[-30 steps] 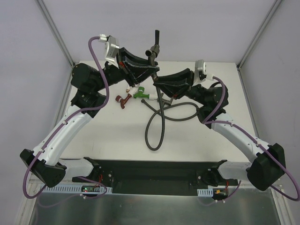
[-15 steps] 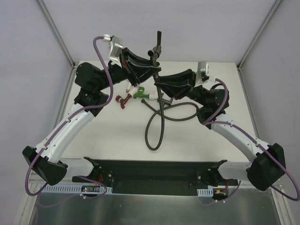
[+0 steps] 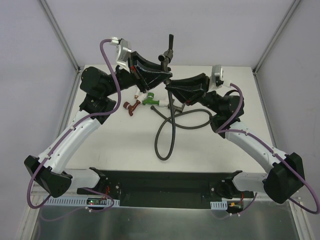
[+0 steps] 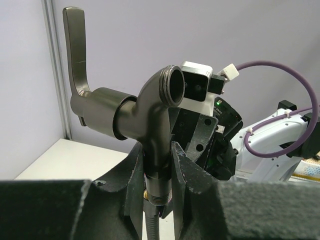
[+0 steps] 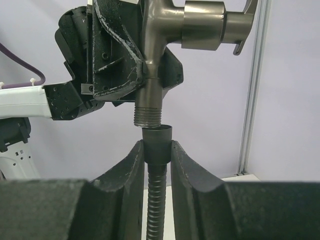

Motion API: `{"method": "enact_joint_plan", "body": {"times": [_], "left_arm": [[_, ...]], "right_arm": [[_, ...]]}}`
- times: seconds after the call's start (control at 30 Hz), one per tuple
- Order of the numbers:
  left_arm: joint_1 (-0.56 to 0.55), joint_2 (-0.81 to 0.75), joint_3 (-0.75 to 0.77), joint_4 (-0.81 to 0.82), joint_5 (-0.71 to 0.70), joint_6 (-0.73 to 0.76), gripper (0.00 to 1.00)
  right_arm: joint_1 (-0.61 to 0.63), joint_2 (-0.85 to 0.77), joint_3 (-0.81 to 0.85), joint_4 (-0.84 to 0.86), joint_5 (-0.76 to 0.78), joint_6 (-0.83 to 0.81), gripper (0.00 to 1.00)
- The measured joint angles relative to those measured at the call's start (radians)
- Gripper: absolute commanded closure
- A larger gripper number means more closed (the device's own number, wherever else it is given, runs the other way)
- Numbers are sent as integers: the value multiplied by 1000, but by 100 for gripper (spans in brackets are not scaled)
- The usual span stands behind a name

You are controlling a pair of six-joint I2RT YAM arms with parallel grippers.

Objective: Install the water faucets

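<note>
Two pincers meet above the table (image 3: 125,145). The left pincer (image 4: 157,165) has its fingers pressed tight against the lower stem of one of two metal faucets (image 4: 150,115), which stands upright in its grip with the lever handle rising above. The right pincer (image 5: 156,150) is clamped around the collar end of the single dark hose (image 5: 156,200), held straight below the faucet's threaded stem. Whether collar and thread touch cannot be told.

From above, the rest of the hose (image 3: 165,130) drops from the right pincer and loops on the table toward the arm bases. One red faucet (image 3: 132,106) and one green faucet (image 3: 149,100) lie on the table beneath the left pincer, with one small white piece (image 3: 136,95) beside them, too small to make out.

The left wrist view shows the faucet's open round mouth and a green light on the right wrist behind it. Both wrist views show the thread above the collar.
</note>
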Motion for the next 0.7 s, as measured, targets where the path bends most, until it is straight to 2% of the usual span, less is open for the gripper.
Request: {"method": "enact_joint_plan", "body": {"times": [0.7], "left_arm": [[-13,19,-2,49,27,-3,100]], "right_arm": [[-14,23,-2,96,-48,117,98]]}}
